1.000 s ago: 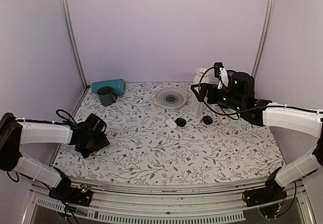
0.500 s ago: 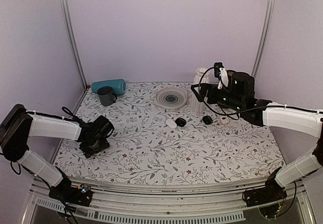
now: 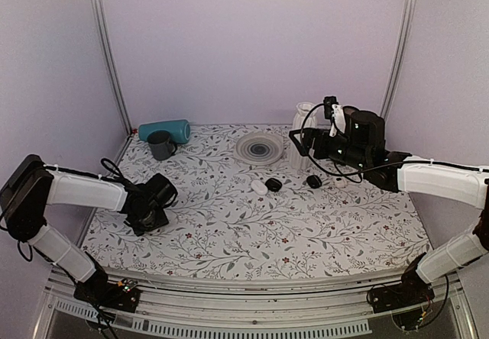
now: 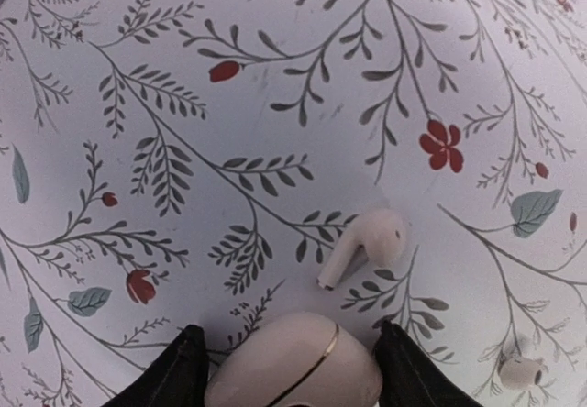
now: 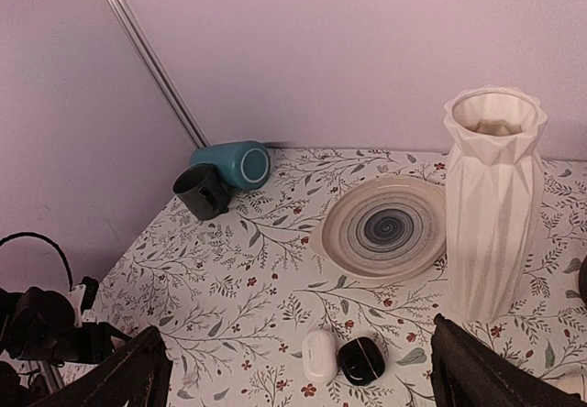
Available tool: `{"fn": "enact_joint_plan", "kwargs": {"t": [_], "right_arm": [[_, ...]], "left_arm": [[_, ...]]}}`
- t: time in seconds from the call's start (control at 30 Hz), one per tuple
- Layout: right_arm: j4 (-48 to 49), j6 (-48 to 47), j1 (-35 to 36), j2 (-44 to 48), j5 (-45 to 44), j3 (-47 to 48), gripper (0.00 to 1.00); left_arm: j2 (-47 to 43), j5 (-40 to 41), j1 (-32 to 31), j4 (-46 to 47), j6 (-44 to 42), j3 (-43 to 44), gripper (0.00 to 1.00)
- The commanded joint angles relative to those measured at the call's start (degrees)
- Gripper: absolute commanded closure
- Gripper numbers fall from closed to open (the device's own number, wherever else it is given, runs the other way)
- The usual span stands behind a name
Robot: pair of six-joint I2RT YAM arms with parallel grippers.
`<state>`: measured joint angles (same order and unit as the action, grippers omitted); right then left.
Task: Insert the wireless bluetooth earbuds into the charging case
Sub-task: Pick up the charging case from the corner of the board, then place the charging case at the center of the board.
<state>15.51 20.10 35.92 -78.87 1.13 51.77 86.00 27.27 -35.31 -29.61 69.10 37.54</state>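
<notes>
In the left wrist view, the white charging case [image 4: 293, 363], lid down along a thin gold seam, lies on the floral tabletop between my left gripper's [image 4: 292, 370] black fingers. They touch its two sides. One white earbud [image 4: 363, 243] lies just beyond the case, apart from it. A second earbud [image 4: 520, 370] lies at the lower right. From the top view my left gripper [image 3: 150, 215] is low over the table's left side and hides the case. My right gripper [image 3: 302, 142] hangs open, high beside the vase, with nothing between its fingers.
A teal cylinder [image 3: 164, 130] and dark mug [image 3: 161, 145] sit at the back left. A swirl plate [image 3: 260, 149] and tall white vase [image 3: 303, 129] stand at the back. A plain white pod [image 3: 260, 188] and two black pods [image 3: 273, 184] [image 3: 313, 180] lie mid-table.
My left arm has shifted only slightly and its jaws have narrowed onto the case. The right arm has not moved.
</notes>
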Motion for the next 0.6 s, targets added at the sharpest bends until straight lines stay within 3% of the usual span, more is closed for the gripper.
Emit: {"fn": "enact_joint_plan", "kwargs": {"t": [0.0,0.23,0.57], "right_arm": [[1.2,-0.3,-0.2,0.4,0.8,-0.3,0.01],[0.9,-0.4,-0.2,0.5,0.6,-0.4,0.01],[0.1,-0.1,-0.2,0.9,0.4,-1.0,0.01]], "left_arm": [[-1.1,-2.8,-1.7,3.2,-5.2,1.2,0.44],[-0.9,-5.1,-3.4,8.0,-13.5,3.3,0.52],[2.8,-8.9,-7.7,15.0,-32.6,12.7,0.51]]}}
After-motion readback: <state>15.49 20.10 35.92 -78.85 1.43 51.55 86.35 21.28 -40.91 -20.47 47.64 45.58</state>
